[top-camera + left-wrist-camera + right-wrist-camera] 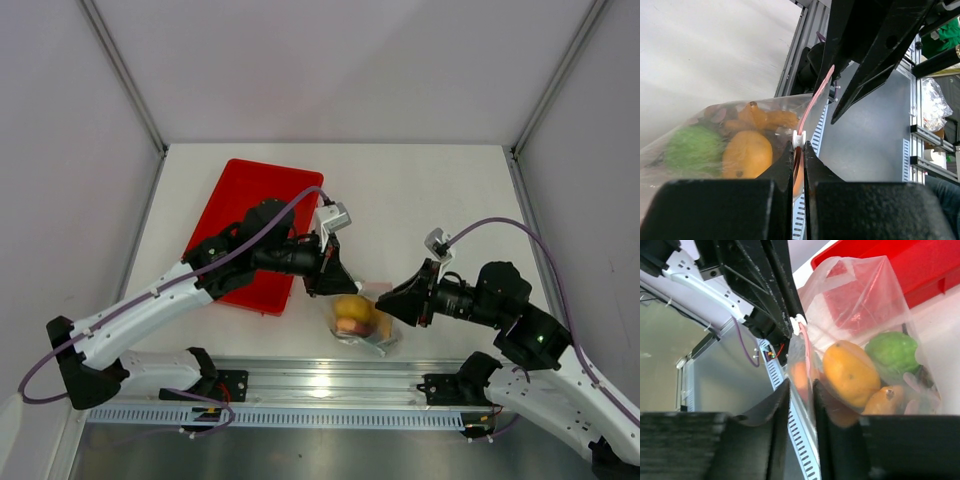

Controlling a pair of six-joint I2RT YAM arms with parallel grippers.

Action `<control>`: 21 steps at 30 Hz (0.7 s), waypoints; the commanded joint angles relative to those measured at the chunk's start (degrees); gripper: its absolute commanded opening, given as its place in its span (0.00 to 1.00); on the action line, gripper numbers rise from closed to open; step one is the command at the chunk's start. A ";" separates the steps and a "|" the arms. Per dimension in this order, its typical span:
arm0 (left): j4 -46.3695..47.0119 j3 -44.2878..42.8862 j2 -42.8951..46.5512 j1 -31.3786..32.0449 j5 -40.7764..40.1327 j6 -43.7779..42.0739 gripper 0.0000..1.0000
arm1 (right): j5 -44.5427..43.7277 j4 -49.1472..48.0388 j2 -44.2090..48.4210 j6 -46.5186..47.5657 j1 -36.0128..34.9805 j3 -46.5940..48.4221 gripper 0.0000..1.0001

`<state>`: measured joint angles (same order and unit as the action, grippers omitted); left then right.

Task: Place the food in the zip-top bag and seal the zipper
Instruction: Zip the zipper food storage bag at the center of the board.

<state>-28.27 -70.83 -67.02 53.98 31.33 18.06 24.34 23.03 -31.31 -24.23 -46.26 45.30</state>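
Top external view: red tray (pixel 240 215) lies at back left; zip-top bag (pixel 388 338) sits between the two grippers, food (pixel 352 312) already inside; left gripper (pixel 798 150) is clamped on the zipper (pixel 812 102) at its white slider (pixel 799 139); right gripper (pixel 801 390) stands slightly parted around the strip; filling looks done, and whether the seal is complete is unclear.

The left gripper (pixel 798 146) was pinched shut on the zipper (pixel 812 102). Facing it nearly tip to tip, the right gripper (pixel 801 386) held its jaws slightly parted.
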 commanded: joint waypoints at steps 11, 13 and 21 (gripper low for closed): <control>4.45 2.27 4.62 -0.54 5.14 1.36 0.01 | 6.42 11.77 -7.62 11.91 0.03 15.42 0.59; 4.45 2.54 4.80 -0.45 5.40 1.36 0.01 | 4.85 13.36 -9.99 13.06 0.03 17.27 0.59; 4.45 2.80 4.80 -0.45 6.55 1.36 0.01 | 6.16 14.33 -16.15 17.28 0.12 19.13 0.58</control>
<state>-27.14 -68.01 -64.05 53.84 35.55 18.57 29.36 36.56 -46.74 -10.02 -46.26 62.39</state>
